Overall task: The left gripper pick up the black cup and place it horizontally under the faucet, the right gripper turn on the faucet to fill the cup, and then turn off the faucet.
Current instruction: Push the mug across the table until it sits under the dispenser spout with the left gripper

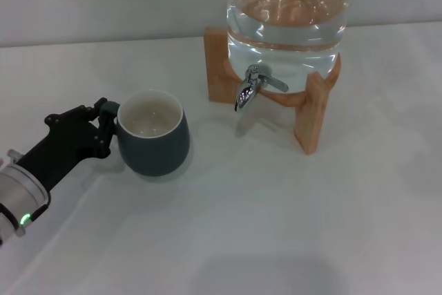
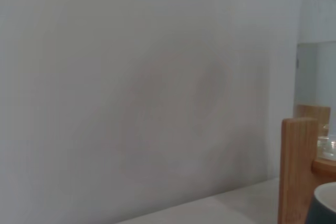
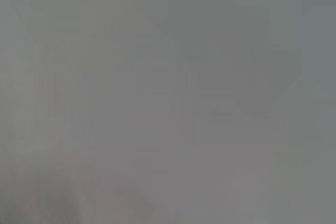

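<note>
My left gripper (image 1: 105,124) seems clamped on the upright black cup's (image 1: 153,141) handle, well short of the faucet (image 1: 250,89).

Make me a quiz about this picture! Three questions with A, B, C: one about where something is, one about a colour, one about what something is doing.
1. Where is the black cup?
A. Under the faucet
B. On the table, left of the faucet
C. On top of the jar

2. What colour is the cup's inside?
A. Cream-white
B. Red
C. Green

3. What is the faucet doing?
A. Pouring water
B. Lying on the table
C. Not pouring

Answers:
1. B: the cup stands apart from the spout, with the left gripper at its handle.
2. A: the head view looks into its pale, empty inside.
3. C: no stream leaves the spout, though the glass jar holds water.
</note>
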Robot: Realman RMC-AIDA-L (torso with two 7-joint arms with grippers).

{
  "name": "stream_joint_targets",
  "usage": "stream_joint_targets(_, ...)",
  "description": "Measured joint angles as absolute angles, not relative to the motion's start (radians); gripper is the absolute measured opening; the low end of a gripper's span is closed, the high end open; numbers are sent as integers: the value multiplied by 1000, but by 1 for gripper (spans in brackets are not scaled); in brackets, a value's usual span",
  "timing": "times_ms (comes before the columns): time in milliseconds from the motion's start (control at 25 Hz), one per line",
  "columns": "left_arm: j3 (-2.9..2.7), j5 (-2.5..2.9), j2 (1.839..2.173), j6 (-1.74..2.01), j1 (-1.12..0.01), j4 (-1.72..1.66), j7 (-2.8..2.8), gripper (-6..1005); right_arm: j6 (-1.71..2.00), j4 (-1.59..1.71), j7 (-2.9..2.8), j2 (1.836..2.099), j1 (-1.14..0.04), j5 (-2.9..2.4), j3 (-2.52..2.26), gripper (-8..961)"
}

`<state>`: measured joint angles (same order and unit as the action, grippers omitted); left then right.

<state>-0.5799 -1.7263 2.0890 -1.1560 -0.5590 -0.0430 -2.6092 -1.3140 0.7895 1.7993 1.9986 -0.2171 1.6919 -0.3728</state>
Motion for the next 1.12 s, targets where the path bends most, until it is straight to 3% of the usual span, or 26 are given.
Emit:
stream_joint_targets(600,-580,-1682,2089,-1167,-564,-7,-2609,147,-1314,788,1801,1999,-222,1692,-379,840)
stream_joint_targets(1120,-579,-1682,2091,-1055,-639,19,-2609,153,-1315,775,1810,1999,-222,1692,-378,840)
